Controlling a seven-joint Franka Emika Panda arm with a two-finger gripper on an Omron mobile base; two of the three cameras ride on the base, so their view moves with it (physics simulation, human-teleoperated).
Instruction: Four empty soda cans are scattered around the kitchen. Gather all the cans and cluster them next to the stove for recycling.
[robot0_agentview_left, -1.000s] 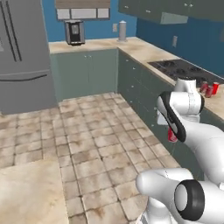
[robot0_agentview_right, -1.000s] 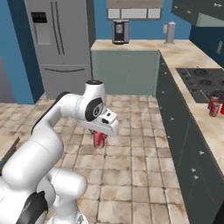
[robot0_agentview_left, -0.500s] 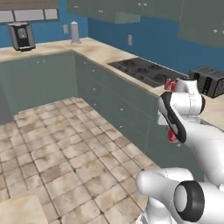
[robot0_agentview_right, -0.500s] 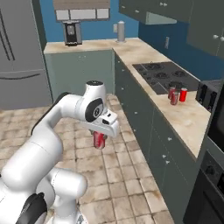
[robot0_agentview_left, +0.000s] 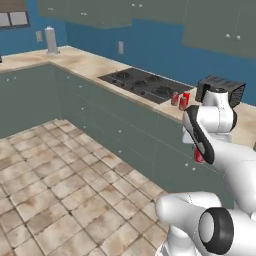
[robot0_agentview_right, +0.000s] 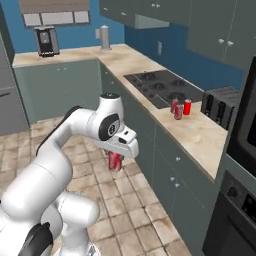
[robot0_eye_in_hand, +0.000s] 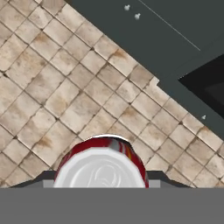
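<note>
Driving has swung both base views round, bringing the stove (robot0_agentview_right: 162, 86) and three cans (robot0_agentview_right: 180, 108) on the counter (robot0_agentview_right: 200, 135) closer. Fingers (robot0_agentview_right: 116, 161) grip a fourth can (robot0_agentview_right: 115, 160), upright, above the floor (robot0_agentview_right: 125, 205), down and left of those three.

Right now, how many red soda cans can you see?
4: three soda cans on the counter beside the stove, one held can in the jaws. More may be hidden.
</note>
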